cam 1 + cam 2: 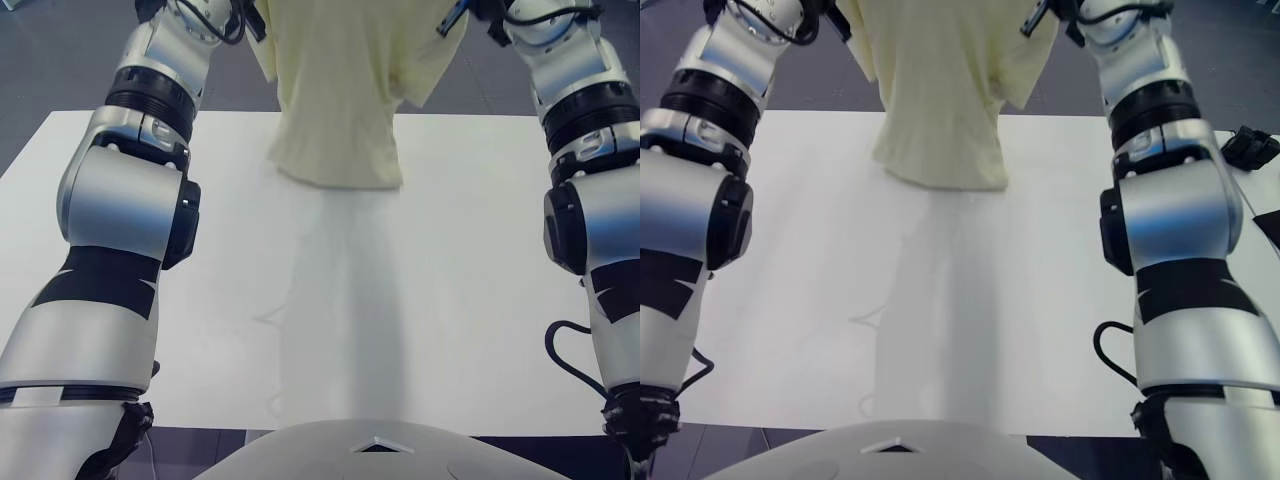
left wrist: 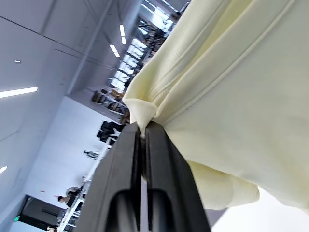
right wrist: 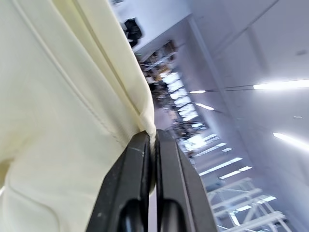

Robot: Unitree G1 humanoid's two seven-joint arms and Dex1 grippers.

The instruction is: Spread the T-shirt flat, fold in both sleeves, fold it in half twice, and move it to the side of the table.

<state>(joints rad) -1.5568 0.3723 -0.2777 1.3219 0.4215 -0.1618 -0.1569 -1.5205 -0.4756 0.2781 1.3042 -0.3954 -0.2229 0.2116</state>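
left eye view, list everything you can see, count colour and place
T-shirt: 1, pale yellow, held up over the table's far side, hem hanging low
table: 1, white, in front of the robot
cable: 1, black, looped beside the right arm at the table's near right
left pincer: 1, black, raised, shut on a bunched edge of the T-shirt
right pincer: 1, black, raised, shut on the T-shirt's other upper edge

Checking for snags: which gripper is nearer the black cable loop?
Right. The right gripper pinches the T-shirt up beyond the cable loop; the left gripper pinches it across the table.
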